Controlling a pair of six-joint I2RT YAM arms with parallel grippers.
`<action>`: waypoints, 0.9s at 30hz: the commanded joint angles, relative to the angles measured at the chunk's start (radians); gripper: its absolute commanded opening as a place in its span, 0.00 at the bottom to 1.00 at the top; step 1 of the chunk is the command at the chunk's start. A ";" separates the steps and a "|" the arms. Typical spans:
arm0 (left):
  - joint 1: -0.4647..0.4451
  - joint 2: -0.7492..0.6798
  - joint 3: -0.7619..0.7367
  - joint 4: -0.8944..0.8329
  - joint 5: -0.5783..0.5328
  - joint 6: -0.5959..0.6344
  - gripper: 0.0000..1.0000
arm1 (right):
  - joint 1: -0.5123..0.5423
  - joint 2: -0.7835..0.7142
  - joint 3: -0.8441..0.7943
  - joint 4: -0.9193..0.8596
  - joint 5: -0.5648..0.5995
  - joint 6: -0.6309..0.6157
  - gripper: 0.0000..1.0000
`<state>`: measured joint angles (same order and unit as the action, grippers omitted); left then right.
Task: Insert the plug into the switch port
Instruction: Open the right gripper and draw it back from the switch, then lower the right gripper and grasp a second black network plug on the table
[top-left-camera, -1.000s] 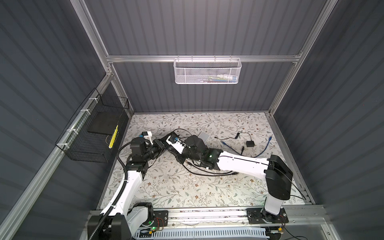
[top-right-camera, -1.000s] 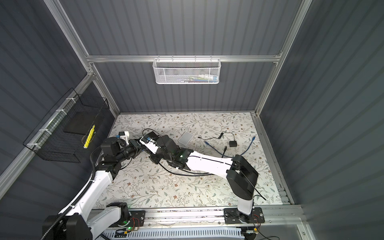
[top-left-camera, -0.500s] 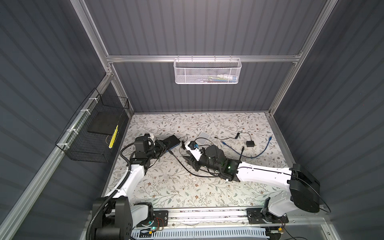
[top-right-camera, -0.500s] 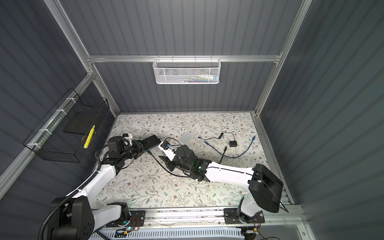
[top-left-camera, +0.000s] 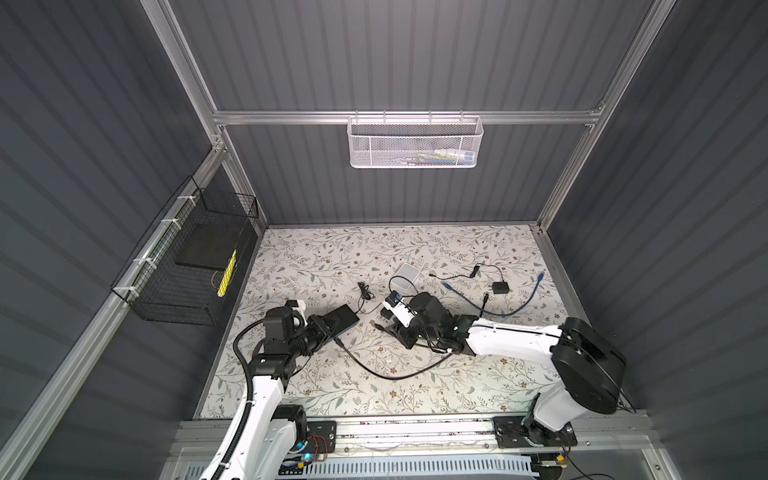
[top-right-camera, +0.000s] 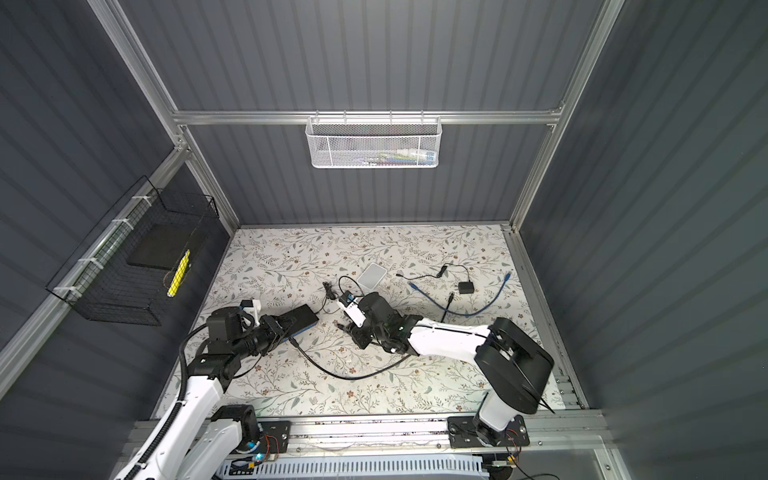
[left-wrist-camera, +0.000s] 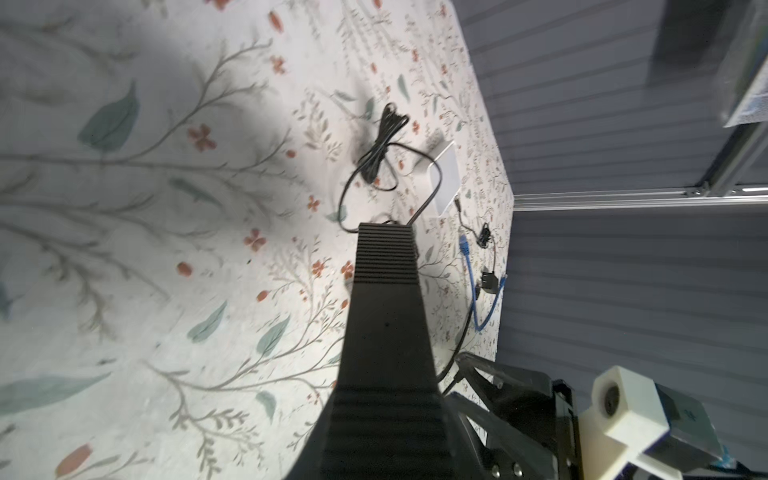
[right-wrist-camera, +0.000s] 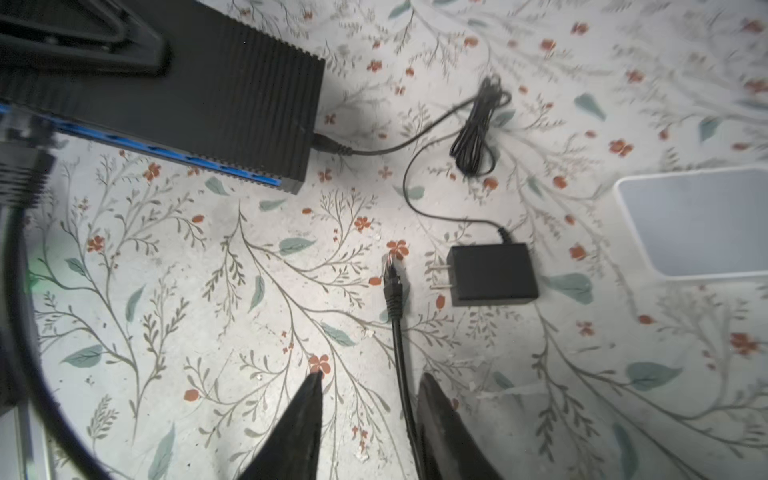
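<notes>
Nearest the front edge of the table (top-left-camera: 415, 399), a black cable (top-left-camera: 390, 376) is laid in a wide bow. One end is seen just beside the left tool (top-left-camera: 330, 327). The other side passes under the right arm, so whether it is the plug's own lead (right-wrist-camera: 400, 357) cannot be told.

The left tool is closed on the switch (top-left-camera: 343, 319), a ribbed black box gripped by one short end near the table's left edge. Its blue port face (right-wrist-camera: 174, 156) is turned toward the front and right.

The right tool (right-wrist-camera: 370, 388) is set low over the middle of the table, its fingers (right-wrist-camera: 307, 415) parted and nothing gripped. The lead is seen running between them, close to one finger. The plug (right-wrist-camera: 390, 277) lies flat on the table just ahead of those fingers, apart from the switch. Only bare patterned table lies between it and the port face.

Just beside the plug a black power adapter (right-wrist-camera: 492, 274) is laid. Its thin cord (right-wrist-camera: 365, 152) is plugged into the switch's free short end and is bundled into a coil (right-wrist-camera: 476, 137) farther back.

Beyond these a white box (top-left-camera: 407, 274) is found, and toward the right edge a blue cable (left-wrist-camera: 469, 278) and a small black block (top-left-camera: 500, 287). On the back wall a white mesh basket (top-left-camera: 415, 143) is hung.
</notes>
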<state>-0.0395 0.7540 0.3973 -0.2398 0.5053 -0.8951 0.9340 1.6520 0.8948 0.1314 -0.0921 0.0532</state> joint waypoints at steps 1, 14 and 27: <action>0.003 -0.036 -0.018 0.005 -0.002 -0.022 0.00 | 0.002 0.071 0.053 -0.024 -0.037 0.003 0.40; 0.003 -0.050 -0.015 0.039 0.001 -0.027 0.00 | 0.002 0.219 0.139 -0.028 -0.013 -0.023 0.47; 0.003 -0.029 0.009 0.089 0.028 0.024 0.00 | -0.033 0.341 0.263 -0.089 -0.066 0.002 0.47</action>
<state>-0.0395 0.7185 0.3710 -0.1860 0.5018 -0.9108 0.9169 1.9732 1.1252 0.0711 -0.1345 0.0448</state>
